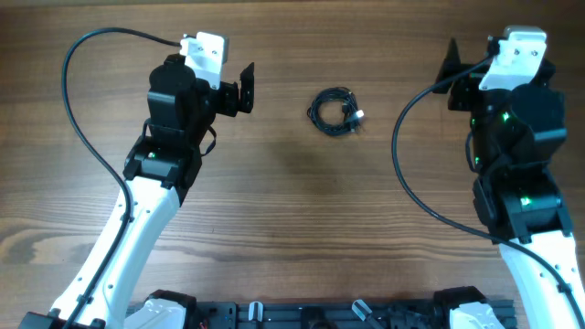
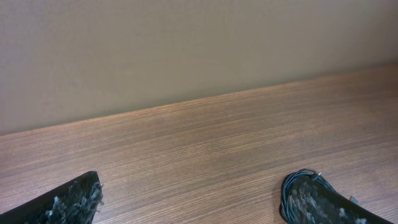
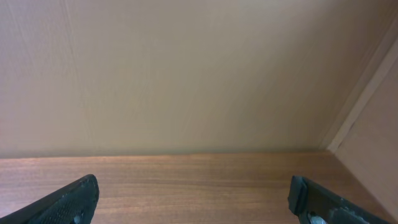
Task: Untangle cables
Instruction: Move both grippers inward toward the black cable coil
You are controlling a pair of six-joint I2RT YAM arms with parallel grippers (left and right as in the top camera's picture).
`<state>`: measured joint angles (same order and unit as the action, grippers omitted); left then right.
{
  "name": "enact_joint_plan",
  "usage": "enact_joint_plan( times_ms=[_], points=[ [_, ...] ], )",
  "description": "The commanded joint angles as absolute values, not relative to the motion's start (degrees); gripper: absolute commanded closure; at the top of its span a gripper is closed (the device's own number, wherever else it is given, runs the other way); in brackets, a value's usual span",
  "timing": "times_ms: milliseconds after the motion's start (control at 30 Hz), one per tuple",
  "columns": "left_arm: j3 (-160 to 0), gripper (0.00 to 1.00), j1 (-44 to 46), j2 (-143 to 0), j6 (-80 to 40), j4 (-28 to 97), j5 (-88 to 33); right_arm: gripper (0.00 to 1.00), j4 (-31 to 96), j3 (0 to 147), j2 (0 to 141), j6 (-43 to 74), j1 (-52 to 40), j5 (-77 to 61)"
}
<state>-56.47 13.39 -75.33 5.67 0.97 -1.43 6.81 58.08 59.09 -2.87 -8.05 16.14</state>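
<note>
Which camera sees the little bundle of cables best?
The overhead view: the whole coil of cables lies in plain sight. The left wrist view catches only its edge; the right wrist view shows none.

Wooden table (image 1: 292,210) with seemingly coiled cables (image 1: 347,111)

White-and-black arms (image 1: 146,196), looping black arm cables (image 1: 394,146), green lights (image 1: 152,154), possibly LEDs

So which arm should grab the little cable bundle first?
Probably the left. The left gripper, open, sits nearer the cables, and its wrist camera glimpses them; the right gripper is farther, and its camera misses them.
</note>
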Motion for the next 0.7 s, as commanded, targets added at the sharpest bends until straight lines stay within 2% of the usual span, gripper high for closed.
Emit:
enact_joint_plan(
  times_ms=[0,333,467,567,667],
  points=[
    [-56.1,0.0,13.4,-74.3,4.5,1.0,-2.1,0.0,4.9,54.2,54.6,-2.5,-8.2,16.5],
    [-56.1,0.0,13.2,-71.9,7.5,16.5,3.7,0.0,3.4,52.4,55.0,-2.6,-8.2,16.5],
    [-56.1,0.0,12.4,-61.8,8.3,17.0,3.5,0.0,2.6,52.4,54.5,-2.5,-8.2,16.5],
    [-54.7,0.0,7.6,-52.3,6.1,18.5,3.0,0.0,2.3,52.4,53.7,-2.4,-8.2,15.8],
    [-49.9,0.0,2.7,-46.9,5.4,16.5,-2.5,0.0,2.5,52.4,53.8,-1.3,-8.2,14.1]
  ],
)
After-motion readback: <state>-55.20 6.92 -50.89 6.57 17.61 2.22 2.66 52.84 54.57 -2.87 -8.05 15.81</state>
